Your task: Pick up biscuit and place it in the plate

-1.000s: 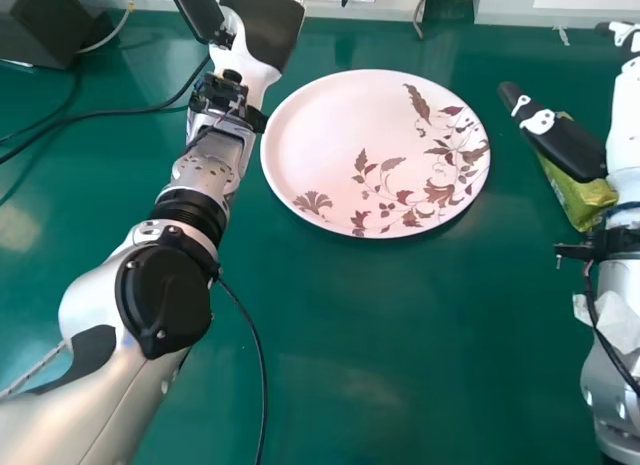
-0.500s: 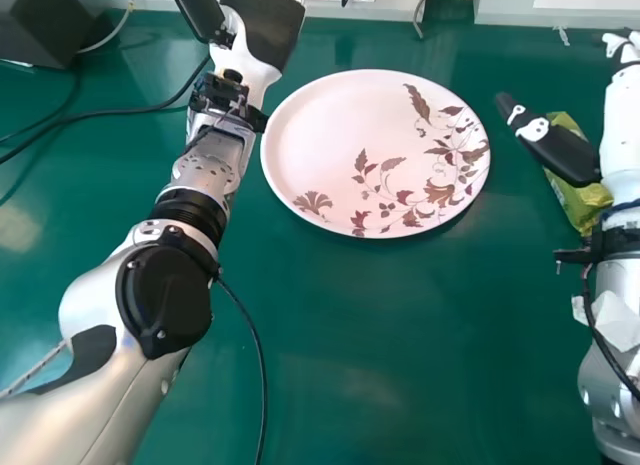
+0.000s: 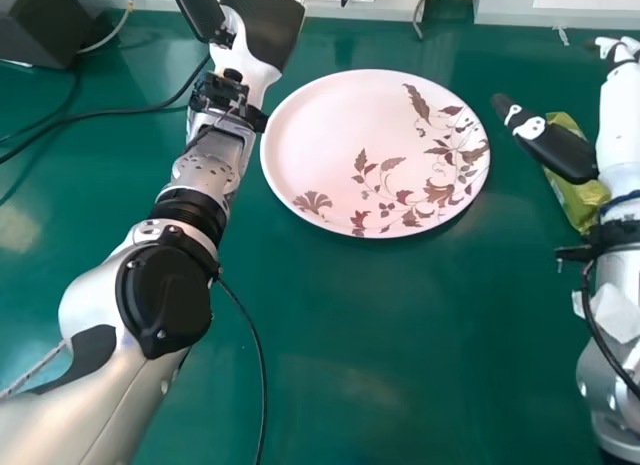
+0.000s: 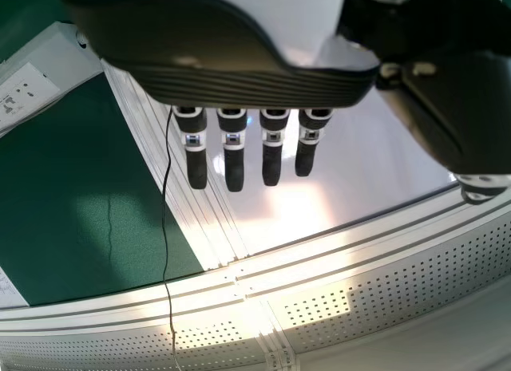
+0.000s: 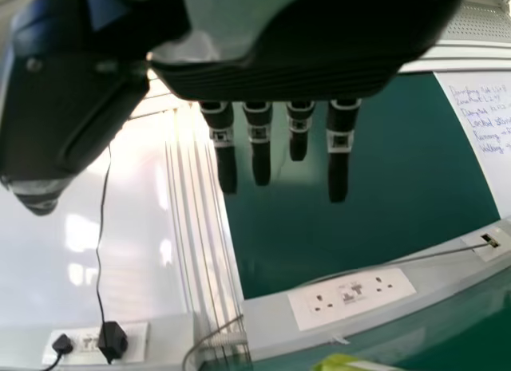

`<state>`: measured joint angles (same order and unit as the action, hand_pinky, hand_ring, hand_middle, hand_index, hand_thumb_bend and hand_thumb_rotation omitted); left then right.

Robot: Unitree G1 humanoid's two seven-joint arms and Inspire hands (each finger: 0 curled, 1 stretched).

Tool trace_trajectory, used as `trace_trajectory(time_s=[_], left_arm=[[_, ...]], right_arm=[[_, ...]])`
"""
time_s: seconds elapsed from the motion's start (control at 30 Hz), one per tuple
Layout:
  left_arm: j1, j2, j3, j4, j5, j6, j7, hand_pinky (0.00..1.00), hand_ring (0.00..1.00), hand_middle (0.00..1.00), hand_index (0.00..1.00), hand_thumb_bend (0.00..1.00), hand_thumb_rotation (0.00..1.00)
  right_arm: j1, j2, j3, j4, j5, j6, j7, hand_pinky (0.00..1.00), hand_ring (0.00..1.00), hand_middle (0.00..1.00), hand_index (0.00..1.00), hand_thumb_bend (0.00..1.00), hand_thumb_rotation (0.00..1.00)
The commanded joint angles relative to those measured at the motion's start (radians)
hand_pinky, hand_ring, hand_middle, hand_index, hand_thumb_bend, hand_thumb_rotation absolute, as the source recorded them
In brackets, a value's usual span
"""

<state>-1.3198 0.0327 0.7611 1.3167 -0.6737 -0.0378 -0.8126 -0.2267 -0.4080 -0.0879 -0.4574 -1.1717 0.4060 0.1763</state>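
A yellow-green biscuit packet [image 3: 578,197] lies on the table at the right, partly hidden under my right hand [image 3: 562,153], whose thumb extends across it toward the plate. In the right wrist view the straight fingers of my right hand [image 5: 261,144] hold nothing, and an edge of the biscuit packet [image 5: 345,363] shows. The round white plate [image 3: 325,125] with brown leaf patterns sits between the arms, left of the packet. My left hand [image 3: 262,27] is beyond the plate's upper left side; its fingers are straight in the left wrist view, where my left hand [image 4: 233,151] is empty.
A dark box [image 3: 45,25] stands at the far left, with black cables [image 3: 100,113] crossing the green table. Another cable [image 3: 262,375] runs beside my left forearm. A pale socket rail [image 3: 500,5] borders the table's far edge.
My right hand has shifted slightly left and nearer, uncovering a little more of the packet's far end. The left arm, plate and packet look unmoved.
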Motion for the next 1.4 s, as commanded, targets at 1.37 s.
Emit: trace_trajectory(time_s=[1.37], left_arm=[[-0.017,-0.006,0.0,-0.005,-0.011,0.008,-0.02,0.91,0.9,0.95,0.97,0.93,0.56]], right_arm=[[-0.17,-0.222,0.024,0.242,0.035,0.084,0.213,0.71,0.88,0.89,0.81,1.0,0.81]])
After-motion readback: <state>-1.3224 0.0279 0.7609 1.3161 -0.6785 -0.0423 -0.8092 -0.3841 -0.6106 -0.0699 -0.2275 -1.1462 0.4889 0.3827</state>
